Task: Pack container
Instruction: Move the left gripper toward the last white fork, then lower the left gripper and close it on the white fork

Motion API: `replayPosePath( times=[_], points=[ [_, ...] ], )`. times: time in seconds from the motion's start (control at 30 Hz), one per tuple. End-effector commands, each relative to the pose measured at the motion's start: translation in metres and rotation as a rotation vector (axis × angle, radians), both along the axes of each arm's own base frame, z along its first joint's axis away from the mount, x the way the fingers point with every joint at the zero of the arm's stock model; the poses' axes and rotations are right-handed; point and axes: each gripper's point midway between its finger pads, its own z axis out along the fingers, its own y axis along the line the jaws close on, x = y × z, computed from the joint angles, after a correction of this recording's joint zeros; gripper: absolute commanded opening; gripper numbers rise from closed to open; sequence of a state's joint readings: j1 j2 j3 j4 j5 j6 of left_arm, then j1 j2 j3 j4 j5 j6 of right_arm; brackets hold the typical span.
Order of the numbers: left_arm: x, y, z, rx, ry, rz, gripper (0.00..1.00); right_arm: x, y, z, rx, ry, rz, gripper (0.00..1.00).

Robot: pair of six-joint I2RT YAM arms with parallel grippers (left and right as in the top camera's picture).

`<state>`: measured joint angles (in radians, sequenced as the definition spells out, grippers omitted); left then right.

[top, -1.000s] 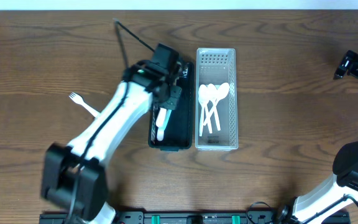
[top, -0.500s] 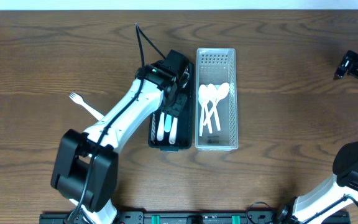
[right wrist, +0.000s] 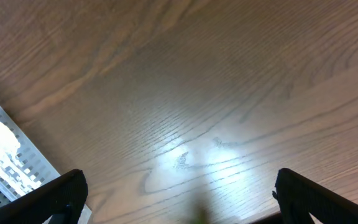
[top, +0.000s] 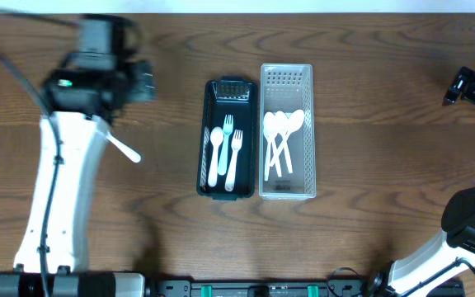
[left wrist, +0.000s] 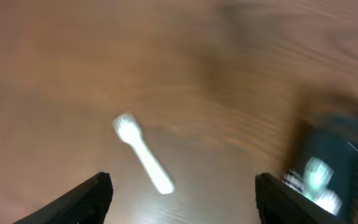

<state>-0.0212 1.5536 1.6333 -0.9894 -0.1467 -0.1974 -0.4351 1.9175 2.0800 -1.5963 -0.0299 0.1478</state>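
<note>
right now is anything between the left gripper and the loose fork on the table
Nothing visible does. The white fork lies alone on the table, below the open left gripper. The black tray sits off to the side, apart from it.

white fork (left wrist: pixel 143 160) lies flat left of black container (top: pixel 231 87).

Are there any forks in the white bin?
No, the white bin holds only spoons; forks lie in the black bin.
</note>
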Motion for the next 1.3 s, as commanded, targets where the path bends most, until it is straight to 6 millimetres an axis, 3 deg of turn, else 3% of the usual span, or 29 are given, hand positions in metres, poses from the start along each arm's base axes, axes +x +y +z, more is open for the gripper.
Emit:
replayPosePath(
  times=[0.0, 0.27, 0.47, 0.63, 0.93, 1.27],
  points=[
    [0.001, 0.045, -0.036, -0.092, 0.066, 0.254, 0.76, 0.000, 0.002, 0.000, 0.003, 0.001, 0.019, 0.99],
    [0.006, 0.087, -0.123, -0.184, 0.253, 0.488, 0.76, 0.001, 0.002, 0.000, 0.001, -0.003, 0.019, 0.99],
    [0.008, 0.087, -0.181, -0.226, 0.380, 0.535, 0.77, 0.001, 0.002, 0.000, 0.001, -0.002, 0.019, 0.99],
    [0.010, 0.084, -0.215, -0.252, 0.435, 0.562, 0.77, 0.001, 0.002, 0.000, 0.001, -0.002, 0.019, 0.99],
    [0.017, 0.090, -0.241, -0.327, 0.437, 0.601, 0.77, -0.001, 0.003, -0.001, 0.004, 0.007, 0.027, 0.99],
    [0.012, 0.107, -0.244, -0.344, 0.437, 0.643, 0.77, -0.001, 0.003, -0.001, 0.003, 0.005, 0.026, 0.99]
  ],
)
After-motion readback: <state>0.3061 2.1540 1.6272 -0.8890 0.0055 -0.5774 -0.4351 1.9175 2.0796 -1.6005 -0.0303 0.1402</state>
